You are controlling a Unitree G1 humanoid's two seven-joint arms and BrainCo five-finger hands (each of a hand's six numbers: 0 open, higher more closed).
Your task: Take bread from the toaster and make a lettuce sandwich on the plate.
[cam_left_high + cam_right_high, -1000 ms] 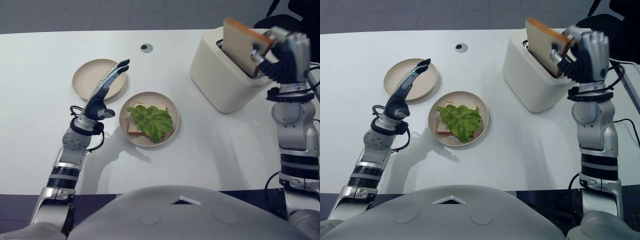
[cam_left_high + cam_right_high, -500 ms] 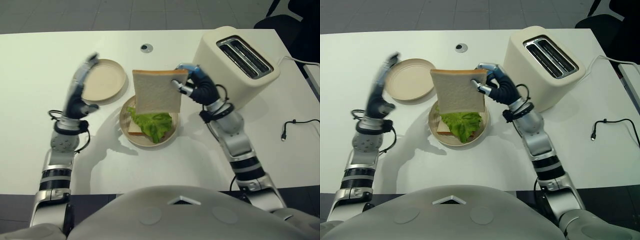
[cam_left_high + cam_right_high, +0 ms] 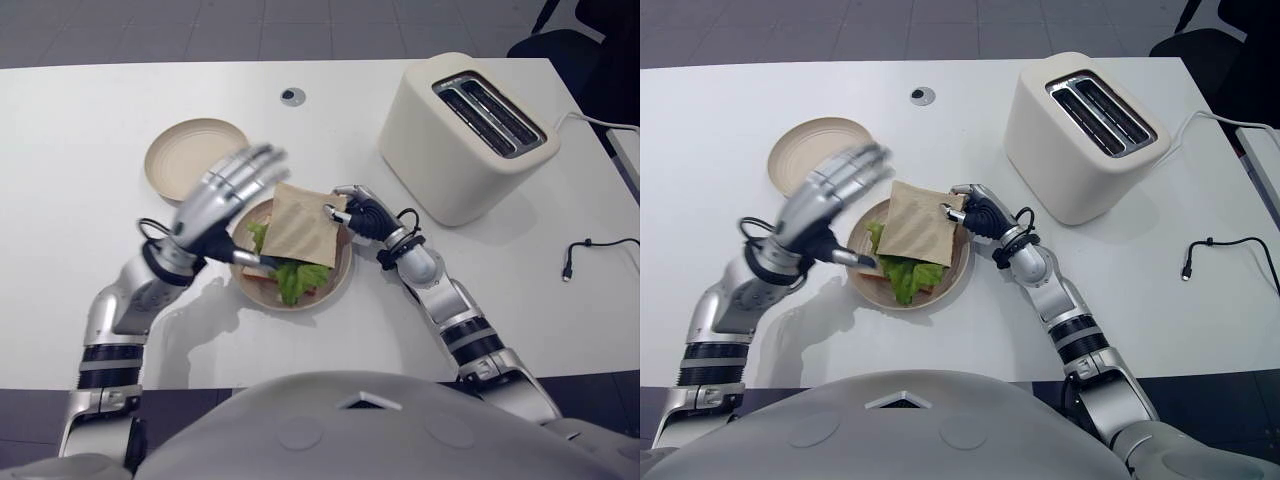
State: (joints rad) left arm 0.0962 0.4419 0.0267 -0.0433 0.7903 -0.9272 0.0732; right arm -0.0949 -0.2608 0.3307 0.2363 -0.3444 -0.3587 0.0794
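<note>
A tan plate point(image 3: 335, 281) near the table's middle holds a bread slice with a green lettuce leaf point(image 3: 296, 279) on it. Above the lettuce lies a second bread slice point(image 3: 302, 226), tilted, with my right hand point(image 3: 362, 213) shut on its right edge. My left hand point(image 3: 222, 200) hovers at the plate's left side, fingers spread and holding nothing, close to the slice's left edge. The cream toaster point(image 3: 462, 134) stands at the back right with both slots empty.
A second, empty tan plate point(image 3: 180, 151) sits behind my left hand. A small dark round fitting point(image 3: 292, 96) lies in the tabletop at the back. A black cable point(image 3: 590, 255) trails along the right edge, and the toaster's cord runs off to the right.
My right hand has lowered the upright slice down onto the lettuce, now nearly flat. My left hand has swung from beside the empty plate in toward the sandwich plate.
</note>
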